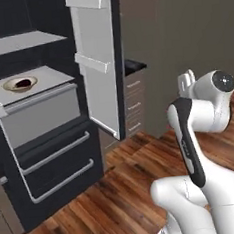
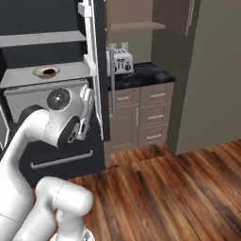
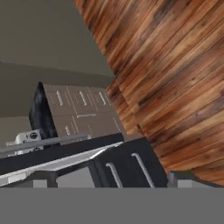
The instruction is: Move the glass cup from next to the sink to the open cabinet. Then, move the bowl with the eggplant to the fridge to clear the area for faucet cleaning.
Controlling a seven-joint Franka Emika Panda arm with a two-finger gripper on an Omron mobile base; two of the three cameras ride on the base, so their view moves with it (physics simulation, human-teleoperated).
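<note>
- Fridge (image 1: 52,160): door stands open; interior shelves are exposed.
- Lower fridge shelf (image 1: 50,77): pale grey, flat. One bowl (image 1: 20,84) rests directly on it, toward its left part, upright. A dark item lies inside the bowl; its identity cannot be confirmed.
- Upper fridge shelf (image 1: 19,43): pale grey, set above the bowl's shelf.
- Dark countertop (image 2: 141,74): sits over tan drawers beside the fridge. A toaster (image 2: 120,60) stands on it.
- Wooden floor (image 2: 179,188): brown planks.

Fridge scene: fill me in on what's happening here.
The bowl with the eggplant sits on a shelf inside the open fridge, its door swung wide. The arm is folded back over the wood floor, its tool open and holding nothing. A toaster stands on the dark counter beside the fridge.
</note>
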